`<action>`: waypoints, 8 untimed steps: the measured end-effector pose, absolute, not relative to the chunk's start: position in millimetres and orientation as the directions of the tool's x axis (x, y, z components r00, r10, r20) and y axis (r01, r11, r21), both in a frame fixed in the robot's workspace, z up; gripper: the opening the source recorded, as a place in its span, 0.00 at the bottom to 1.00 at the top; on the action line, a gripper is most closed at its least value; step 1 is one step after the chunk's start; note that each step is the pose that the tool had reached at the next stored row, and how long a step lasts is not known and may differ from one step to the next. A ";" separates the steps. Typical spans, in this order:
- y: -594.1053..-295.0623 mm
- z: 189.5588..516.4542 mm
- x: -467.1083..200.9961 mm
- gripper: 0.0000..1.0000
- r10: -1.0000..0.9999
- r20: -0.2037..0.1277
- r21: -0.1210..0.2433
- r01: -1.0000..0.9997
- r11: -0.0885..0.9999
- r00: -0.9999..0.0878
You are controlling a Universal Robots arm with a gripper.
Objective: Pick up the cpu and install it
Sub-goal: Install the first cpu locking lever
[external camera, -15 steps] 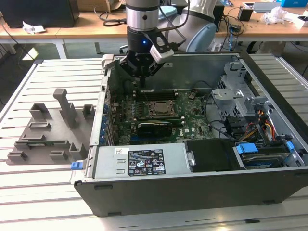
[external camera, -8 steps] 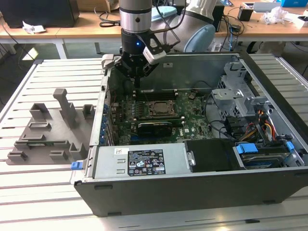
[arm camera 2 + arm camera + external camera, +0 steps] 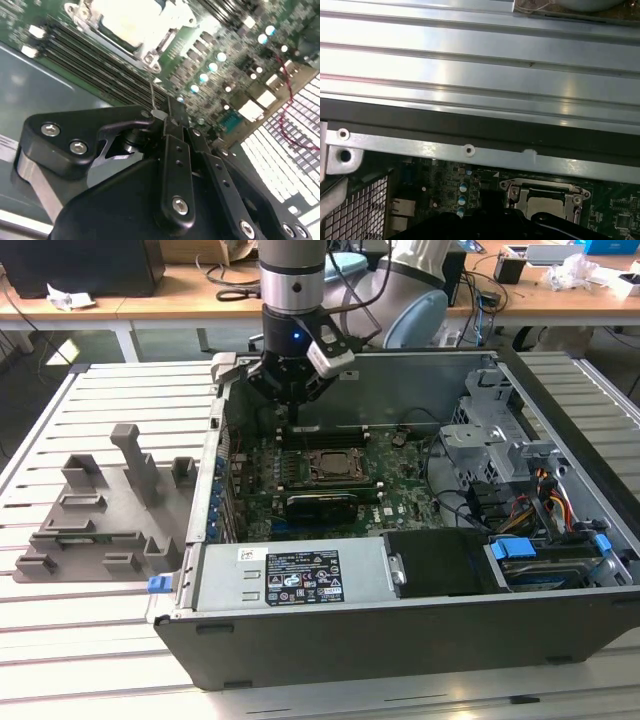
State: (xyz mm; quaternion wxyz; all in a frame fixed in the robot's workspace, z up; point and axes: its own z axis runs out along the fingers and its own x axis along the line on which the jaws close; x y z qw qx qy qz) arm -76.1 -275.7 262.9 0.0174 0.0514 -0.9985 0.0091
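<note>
the jaws (image 3: 291, 400) are seen hovering inside the open computer case (image 3: 420, 640), above the motherboard (image 3: 400, 475) near its rear edge, and in the second wrist view the jaws (image 3: 167, 117) are drawn narrow, the tips nearly together with nothing thicker than a thin wire-like sliver between them. the cpu (image 3: 547, 206) is judged to lie already in the socket (image 3: 331, 464), just ahead of and below the jaws, its pale metal top showing in both wrist views, cpu (image 3: 131, 22) washed bright in the second. the grey holder tray (image 3: 95, 510) stands well apart on the slatted bench (image 3: 90, 640), with no chip made out on it. from here, trouble could come if the chip is not seated flat: a push on a tilted chip could bend the socket contacts. a descent slightly off line could also strike the memory slots (image 3: 85, 60) or the socket frame. whether the chip sits square cannot be told, since glare hides its edges, the socket is cut off in the first wrist view, and the retention lever is too small to make out.
</note>
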 end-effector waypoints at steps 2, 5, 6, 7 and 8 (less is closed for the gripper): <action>-275.7 262.1 -61.2 0.11 -0.103 0.037 -0.016 -0.103 0.995 -0.994; -275.7 261.8 -51.2 0.11 -0.103 0.039 -0.016 -0.103 0.995 -0.994; -275.7 261.6 -47.8 0.11 -0.102 0.040 -0.016 -0.103 0.995 -0.994; -275.7 261.4 -45.1 0.11 -0.102 0.041 -0.015 -0.103 0.995 -0.994; -275.7 261.5 -44.8 0.11 -0.103 0.041 -0.015 -0.103 0.995 -0.994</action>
